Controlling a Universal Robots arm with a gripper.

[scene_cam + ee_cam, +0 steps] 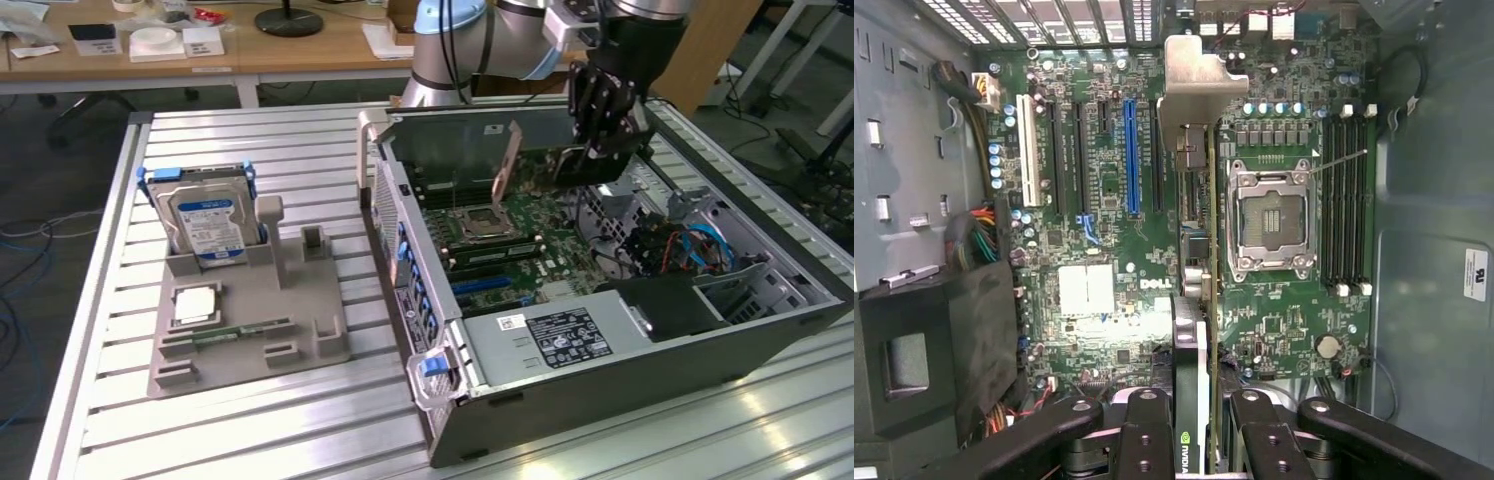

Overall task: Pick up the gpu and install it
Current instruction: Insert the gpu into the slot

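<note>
GPU (587, 168) sits clenched edge-on between the gripper's (601, 150) black fingers (594, 100), inside the open computer case (601, 390) toward one o'clock in the exterior view. Its metal bracket (507, 160) points toward the case's rear wall at nine o'clock from the grip. The card hangs over the motherboard (534, 250), just past the CPU socket (481, 220); whether its lower edge touches the board cannot be told. In the wrist view the gripper (1199, 440) clamps the GPU (1192, 330) from both sides. The card runs lengthwise between the blue slot (1131, 155) and the CPU socket (1272, 220), with its bracket (1199, 90) at the far end. At nine o'clock in the exterior view, well apart from the case, a grey holder (247, 350) carries an upright hard drive (207, 215) and a memory stick (240, 330).
</note>
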